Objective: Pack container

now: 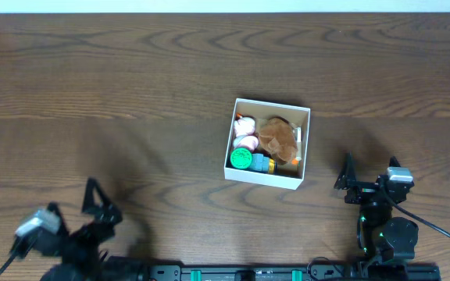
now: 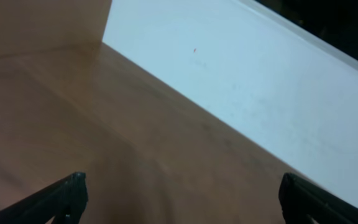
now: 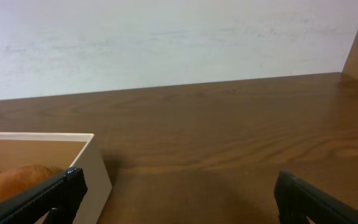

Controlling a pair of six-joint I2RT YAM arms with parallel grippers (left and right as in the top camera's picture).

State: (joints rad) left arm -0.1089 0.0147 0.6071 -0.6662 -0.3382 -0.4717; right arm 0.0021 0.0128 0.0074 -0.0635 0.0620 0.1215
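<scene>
1. Overhead: the container [image 1: 265, 178] sits right of centre on the table [image 1: 116, 94]. It holds a brown plush [image 1: 278, 136], a pink toy [image 1: 244, 133] and a green-capped piece [image 1: 241, 159]; I can't identify the small ones. The left end effector [image 1: 100, 204] is moving and the right end effector [image 1: 348, 178] waits at the near edge, well apart from it. I judge packing is about finished. The next move calls for a leftover item, and I see none.
2. Left wrist: the end effector [image 2: 182, 193] has its jaws apart and empty. I see only table and a pale wall; the container is out of frame.
3. Right wrist: the end effector [image 3: 179, 190] has its jaws apart and empty. The container's corner [image 3: 95, 165] is cut off at near left, with the plush [image 3: 11, 180] barely showing.
</scene>
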